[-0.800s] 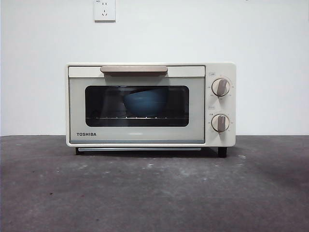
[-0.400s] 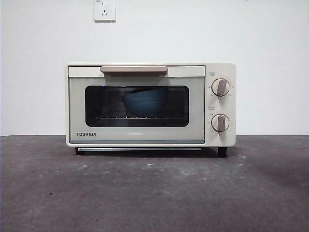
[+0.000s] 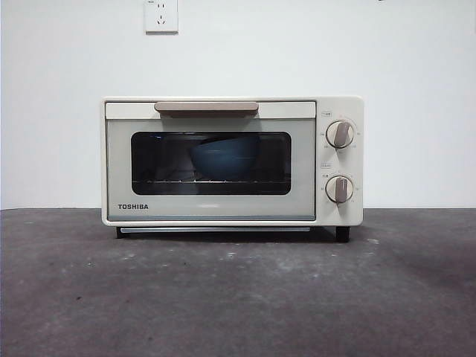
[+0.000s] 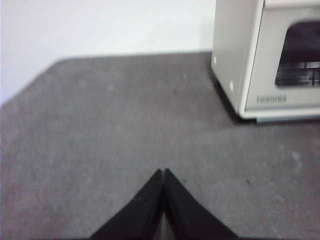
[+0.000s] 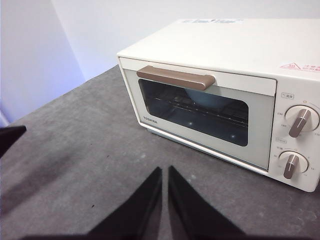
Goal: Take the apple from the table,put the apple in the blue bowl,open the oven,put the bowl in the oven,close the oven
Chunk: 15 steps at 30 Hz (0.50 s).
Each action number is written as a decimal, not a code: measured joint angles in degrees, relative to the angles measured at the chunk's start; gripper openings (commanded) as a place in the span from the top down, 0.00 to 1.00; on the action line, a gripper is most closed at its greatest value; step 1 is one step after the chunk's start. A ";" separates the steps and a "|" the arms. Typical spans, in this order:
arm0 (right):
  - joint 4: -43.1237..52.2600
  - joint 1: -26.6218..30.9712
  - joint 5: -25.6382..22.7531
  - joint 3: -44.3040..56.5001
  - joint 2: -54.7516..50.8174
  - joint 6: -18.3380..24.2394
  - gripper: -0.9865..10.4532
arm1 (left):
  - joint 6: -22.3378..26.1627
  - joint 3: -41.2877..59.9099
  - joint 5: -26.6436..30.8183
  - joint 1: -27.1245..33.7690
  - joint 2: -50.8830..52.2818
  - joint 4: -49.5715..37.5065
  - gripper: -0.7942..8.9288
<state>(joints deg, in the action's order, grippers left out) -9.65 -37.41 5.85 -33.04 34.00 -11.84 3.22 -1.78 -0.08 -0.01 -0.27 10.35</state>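
The cream-white oven [image 3: 232, 161] stands on the dark grey table [image 3: 238, 297] with its door closed and its beige bar handle [image 3: 206, 108] up. Through the dark glass window the blue bowl [image 3: 224, 156] sits on the wire rack inside. The apple is hidden. Over bare table beside the oven [image 4: 265, 60] my left gripper [image 4: 163, 172] hangs shut, holding nothing. In front of the oven [image 5: 225, 95], with the blue bowl [image 5: 210, 102] dimly visible through the glass, my right gripper [image 5: 165, 171] is shut and empty too.
A white wall with a socket [image 3: 161, 15] rises behind the oven. Two round knobs [image 3: 340, 134] sit on the oven's right panel. A dark tip [image 5: 10, 137] pokes in at the edge of the right wrist view.
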 measured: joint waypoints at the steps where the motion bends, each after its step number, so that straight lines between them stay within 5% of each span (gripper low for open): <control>1: 0.02 0.00 0.00 0.00 -0.02 0.00 0.91 | -0.42 0.02 0.07 0.00 -0.04 0.07 0.91; 15: 0.02 0.00 0.02 0.00 0.00 0.00 0.91 | -4.46 0.02 0.09 0.00 -0.02 0.09 0.91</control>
<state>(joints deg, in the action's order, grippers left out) -9.63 -37.41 5.87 -33.04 34.00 -11.84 -1.23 -1.76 0.01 -0.01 -0.30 10.44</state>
